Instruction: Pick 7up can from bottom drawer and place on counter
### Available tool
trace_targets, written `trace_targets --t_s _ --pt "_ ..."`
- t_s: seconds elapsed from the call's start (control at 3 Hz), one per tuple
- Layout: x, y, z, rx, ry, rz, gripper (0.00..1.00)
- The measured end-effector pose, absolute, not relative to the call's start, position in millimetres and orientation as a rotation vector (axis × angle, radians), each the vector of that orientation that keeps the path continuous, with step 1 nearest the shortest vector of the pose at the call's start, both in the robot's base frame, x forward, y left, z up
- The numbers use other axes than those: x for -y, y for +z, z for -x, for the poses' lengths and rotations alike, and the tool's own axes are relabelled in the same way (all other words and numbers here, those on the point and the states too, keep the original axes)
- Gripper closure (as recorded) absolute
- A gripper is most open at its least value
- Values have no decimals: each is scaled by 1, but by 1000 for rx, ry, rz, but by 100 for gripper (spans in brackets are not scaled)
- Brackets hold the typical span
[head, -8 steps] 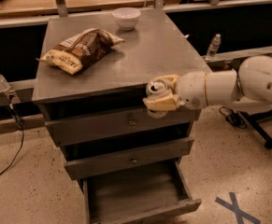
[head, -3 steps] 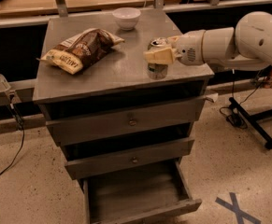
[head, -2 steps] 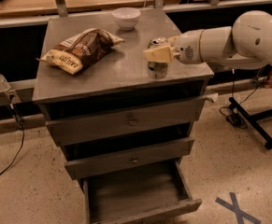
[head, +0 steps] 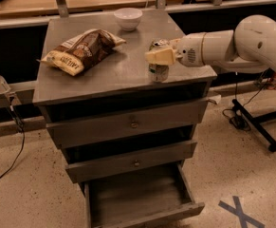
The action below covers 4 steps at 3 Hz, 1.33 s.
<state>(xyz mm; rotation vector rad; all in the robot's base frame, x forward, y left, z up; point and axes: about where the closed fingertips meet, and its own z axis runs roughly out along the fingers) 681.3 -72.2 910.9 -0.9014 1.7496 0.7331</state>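
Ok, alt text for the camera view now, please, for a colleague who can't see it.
The white arm's gripper is at the upper part of the 7up can, which stands upright on the counter near its front edge. A brown snack bag and a white bowl sit there too; the bottom drawer below is pulled open.

The arm (head: pixel 223 46) is smooth white, made of thick rounded segments, the largest dotted with 2 small dark holes. The gripper (head: pixel 159 56), over the counter (head: pixel 123 68), is pale yellow.
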Motion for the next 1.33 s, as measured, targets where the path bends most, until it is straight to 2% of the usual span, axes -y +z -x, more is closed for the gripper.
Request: trace_targets --t_s 0.33,0.67,1.33 --pt "67 903 -701 -1728 739 923 15" --pt "64 903 -704 -1723 742 926 0" --pt "75 921 -689 -1694 702 979 0"
